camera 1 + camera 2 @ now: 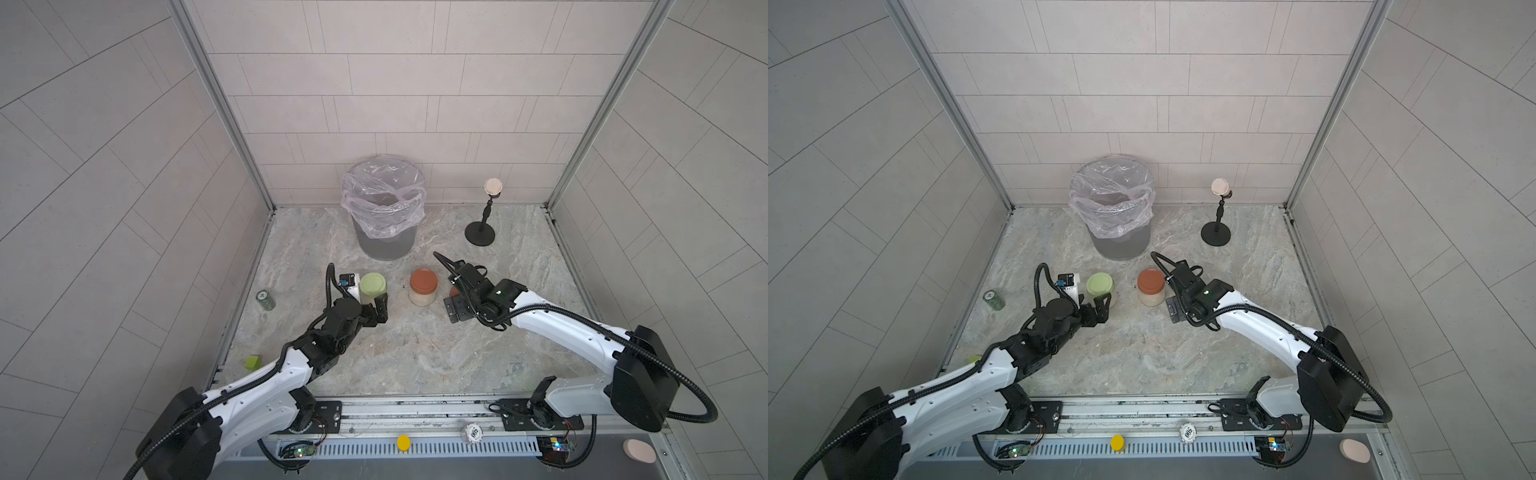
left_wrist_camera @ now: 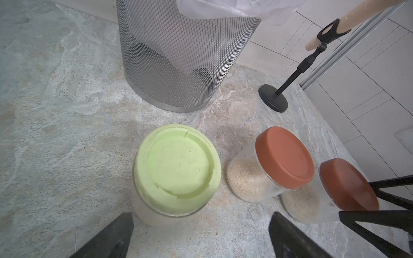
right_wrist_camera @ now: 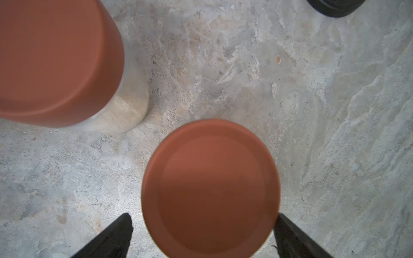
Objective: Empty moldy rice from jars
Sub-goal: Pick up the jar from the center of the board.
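The right pincer [image 3: 203,220] was spread on both sides of a rust-red-lidded jar [image 3: 210,187], and the left pincer [image 2: 201,215] was spread before the green-lidded jar [image 2: 176,169], moldy rice [image 2: 245,181] sealed inside. An off-centre squeeze could knock the first jar into its nine-o'clock neighbour [image 3: 55,58].

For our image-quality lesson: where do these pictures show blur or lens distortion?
Right wrist view: the near rust-red lid is blurred, the tabletop sharp. Both top views: wall tile lines run straight, no visible lens distortion. Left wrist view: the mesh bin looks tilted.
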Tool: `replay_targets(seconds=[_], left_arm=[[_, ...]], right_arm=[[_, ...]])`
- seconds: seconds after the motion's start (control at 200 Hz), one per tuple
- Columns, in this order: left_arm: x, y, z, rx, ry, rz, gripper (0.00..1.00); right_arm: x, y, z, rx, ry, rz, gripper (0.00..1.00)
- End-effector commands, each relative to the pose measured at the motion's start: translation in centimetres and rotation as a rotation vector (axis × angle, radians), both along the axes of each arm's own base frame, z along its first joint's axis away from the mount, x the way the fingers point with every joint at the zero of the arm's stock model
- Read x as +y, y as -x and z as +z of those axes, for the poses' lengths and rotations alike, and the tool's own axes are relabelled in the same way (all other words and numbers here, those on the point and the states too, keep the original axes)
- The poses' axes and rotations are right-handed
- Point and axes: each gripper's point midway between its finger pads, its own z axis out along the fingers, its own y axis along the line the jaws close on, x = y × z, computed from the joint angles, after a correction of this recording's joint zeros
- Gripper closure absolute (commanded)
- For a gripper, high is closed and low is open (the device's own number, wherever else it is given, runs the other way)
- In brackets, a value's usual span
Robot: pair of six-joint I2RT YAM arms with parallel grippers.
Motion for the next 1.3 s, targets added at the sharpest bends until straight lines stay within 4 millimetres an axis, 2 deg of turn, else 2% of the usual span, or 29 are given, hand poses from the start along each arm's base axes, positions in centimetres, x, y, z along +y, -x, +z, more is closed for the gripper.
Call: replay_targets(seconds=[0.0, 0.38, 0.615, 0.956, 1.296], left_arm=[[0.4, -0.2, 0.4, -0.032, 0.003, 0.036, 0.0], [-0.1, -0.6, -0.2, -0.02, 0.025, 0.062, 0.0], [0.3, -0.5, 0.9, -0.074, -0.013, 0.045, 0.0], [0.7, 0.0, 0.9, -0.091, -0.033, 0.034, 0.0], [0.8, 0.2, 2.3, -0.147, -0.051, 0.011, 0.0]], right_arm=[[0.3, -1.0, 0.2, -0.018, -0.028, -0.007, 0.0], [-0.2, -1.8, -1.6, -0.01, -0.062, -0.03, 0.01], [-0.8, -2.4, -2.2, -0.021, -0.089, -0.057, 0.0], [-0.4, -3.2, -3.2, -0.007, -0.097, -0.058, 0.01], [0.1, -3.5, -4.4, 0.012, -0.101, -0.051, 0.1]])
